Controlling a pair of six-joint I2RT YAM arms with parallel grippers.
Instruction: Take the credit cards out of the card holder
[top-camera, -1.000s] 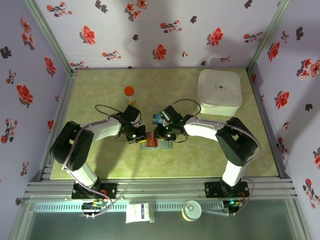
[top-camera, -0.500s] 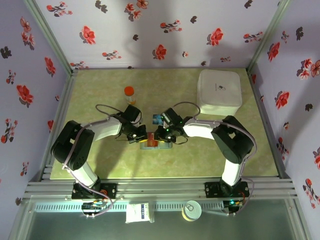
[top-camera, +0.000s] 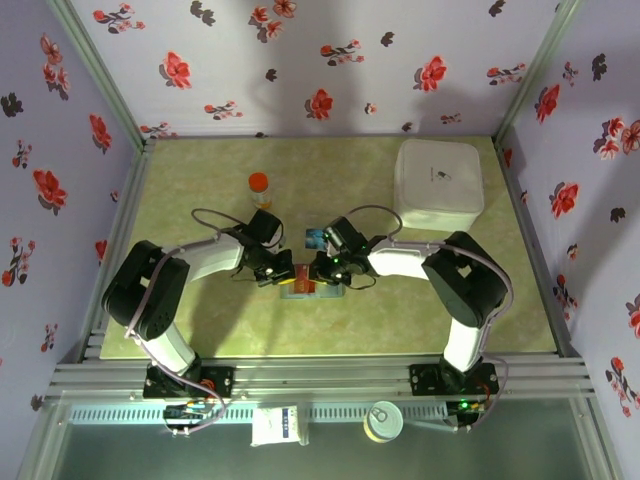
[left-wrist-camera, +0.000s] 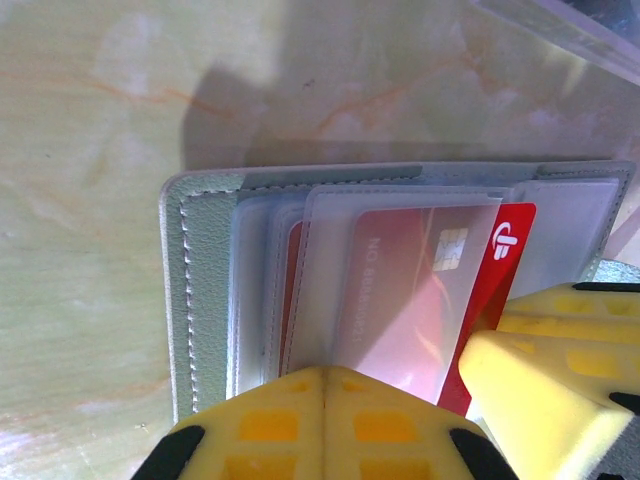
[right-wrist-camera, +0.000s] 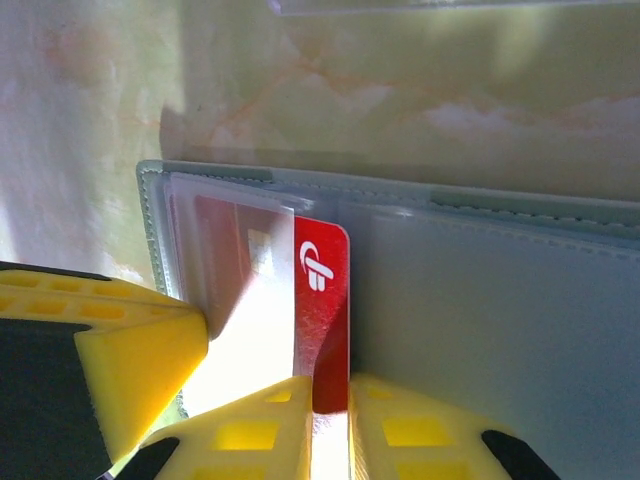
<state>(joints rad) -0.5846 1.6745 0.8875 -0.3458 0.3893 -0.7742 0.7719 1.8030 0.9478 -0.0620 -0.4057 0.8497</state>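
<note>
You had the right gripper (right-wrist-camera: 325, 420) clamped on the red card (right-wrist-camera: 322, 300), barely out of the card holder (right-wrist-camera: 500, 330) on the table (left-wrist-camera: 100, 150), with the left gripper (left-wrist-camera: 325, 420) shut and pinning the holder's sleeves, so most of the removal was not yet done.

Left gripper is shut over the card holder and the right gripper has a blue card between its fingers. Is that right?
No. The right wrist view shows the right gripper with a red credit card, not a blue one, between its fingers, sticking out of the card holder. The left gripper is shut over the holder.
</note>
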